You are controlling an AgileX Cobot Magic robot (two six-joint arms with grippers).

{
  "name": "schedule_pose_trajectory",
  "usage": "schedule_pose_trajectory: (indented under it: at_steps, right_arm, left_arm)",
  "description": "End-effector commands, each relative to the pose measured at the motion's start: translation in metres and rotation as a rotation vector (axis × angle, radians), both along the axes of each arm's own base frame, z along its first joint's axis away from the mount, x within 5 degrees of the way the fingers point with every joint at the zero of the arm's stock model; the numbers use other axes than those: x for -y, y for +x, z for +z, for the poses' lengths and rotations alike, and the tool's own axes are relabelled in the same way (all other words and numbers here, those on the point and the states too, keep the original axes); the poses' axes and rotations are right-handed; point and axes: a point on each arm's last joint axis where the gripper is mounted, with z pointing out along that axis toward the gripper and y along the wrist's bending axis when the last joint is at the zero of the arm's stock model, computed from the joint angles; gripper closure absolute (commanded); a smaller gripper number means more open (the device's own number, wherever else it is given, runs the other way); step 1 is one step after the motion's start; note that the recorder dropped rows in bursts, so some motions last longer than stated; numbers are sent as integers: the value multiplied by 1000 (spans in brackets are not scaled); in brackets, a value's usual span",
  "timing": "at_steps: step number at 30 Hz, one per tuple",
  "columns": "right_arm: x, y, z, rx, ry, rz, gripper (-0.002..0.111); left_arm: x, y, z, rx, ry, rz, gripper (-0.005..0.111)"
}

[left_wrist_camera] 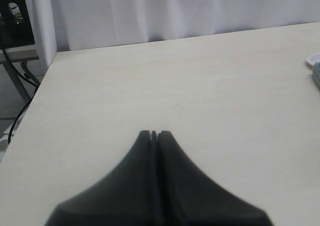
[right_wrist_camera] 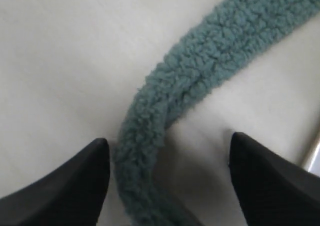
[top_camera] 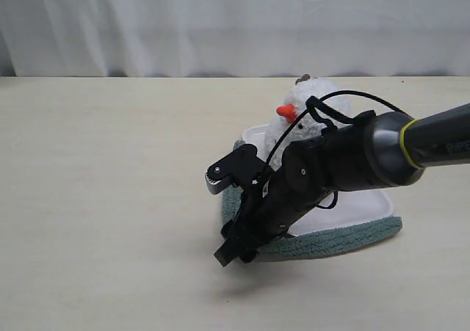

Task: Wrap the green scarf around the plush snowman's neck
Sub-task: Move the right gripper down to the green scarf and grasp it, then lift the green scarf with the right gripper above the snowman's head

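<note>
The plush snowman (top_camera: 297, 114) stands white and fluffy on a white tray (top_camera: 360, 208), its orange-red nose (top_camera: 286, 112) pointing left. My right arm hides its neck and body. The green scarf (top_camera: 334, 243) lies flat on the table, curving along the tray's front and left sides. My right gripper (top_camera: 233, 252) points down at the scarf's bend at the tray's front-left corner. In the right wrist view that gripper (right_wrist_camera: 167, 146) is open, and the scarf (right_wrist_camera: 200, 70) runs between its fingers, nearer one of them. My left gripper (left_wrist_camera: 154, 134) is shut and empty over bare table.
A pale wooden table (top_camera: 110, 199) with a white curtain (top_camera: 220, 23) behind it. In the left wrist view the table's edge, a metal stand and cables (left_wrist_camera: 15, 75) show to one side, and a bit of the tray's rim (left_wrist_camera: 314, 60) peeks in at the frame's edge.
</note>
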Motion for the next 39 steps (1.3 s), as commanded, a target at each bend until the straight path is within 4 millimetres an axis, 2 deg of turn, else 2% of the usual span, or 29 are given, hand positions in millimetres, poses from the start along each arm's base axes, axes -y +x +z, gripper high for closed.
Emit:
schedule_pose_trajectory:
  at_steps: [1,3,6,11,12,17,26,28,33,35,36,39]
  right_arm:
    - [-1,3,-10,7,-20,27,43]
    - [-1,3,-14,-1,-28,32,48]
    - [0,2,-13,-10,-32,34,65]
    - [2,-2,2,-12,-42,81,102]
    - [2,-3,8,-10,-40,88,104]
    - [5,-8,45,39,1,94,104]
    - [21,-33,142,222,167,72,104]
    - [29,-46,173,285,240,61,104]
    - [50,-75,227,444,350,71,104]
    - [56,-81,242,498,371,78,104]
    - [59,-85,259,554,391,87,104]
    - [62,-83,285,701,400,111,104]
  left_arm:
    - [0,0,0,8,-2,1,107]
    - [0,0,0,8,-2,1,107]
    - [0,0,0,8,-2,1,107]
    - [0,0,0,8,-2,1,107]
    - [0,0,0,8,-2,1,107]
    - [0,0,0,8,-2,1,107]
    - [0,0,0,8,-2,1,107]
    - [0,0,0,8,-2,1,107]
    - [0,0,0,8,-2,1,107]
    - [0,0,0,8,-2,1,107]
    - [0,0,0,8,-2,1,107]
    - [0,0,0,8,-2,1,107]
